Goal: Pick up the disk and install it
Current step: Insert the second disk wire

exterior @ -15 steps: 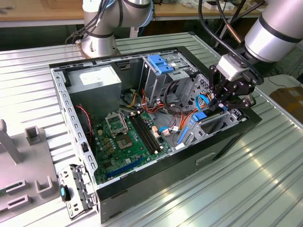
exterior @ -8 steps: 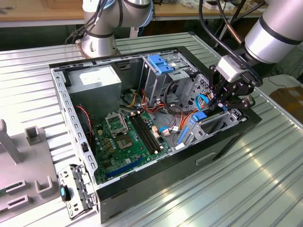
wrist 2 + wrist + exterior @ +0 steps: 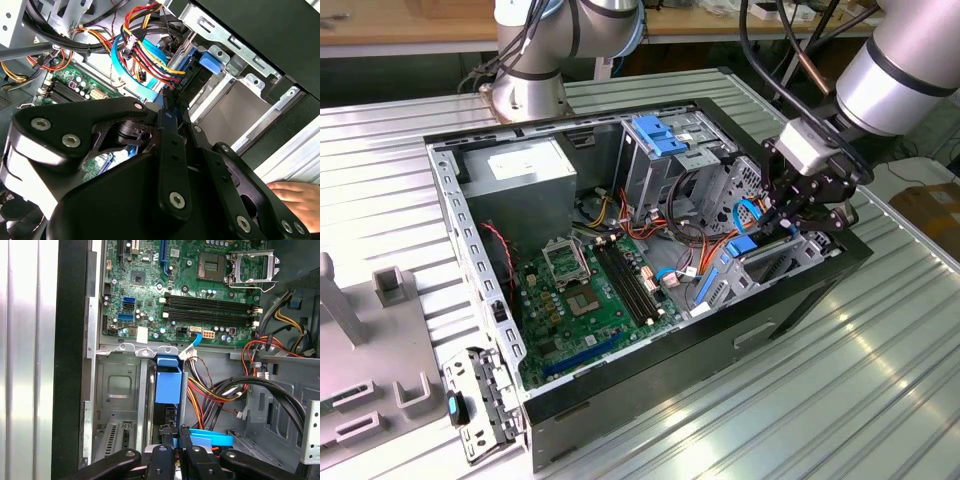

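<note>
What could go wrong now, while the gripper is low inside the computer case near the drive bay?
1. The loose coloured cables lie right beside the gripper in the first wrist view; they could snag on it or be pinched.
2. A person's hand rests just outside the case in the second wrist view, close to the gripper's body; a sudden move might strike it.
</note>
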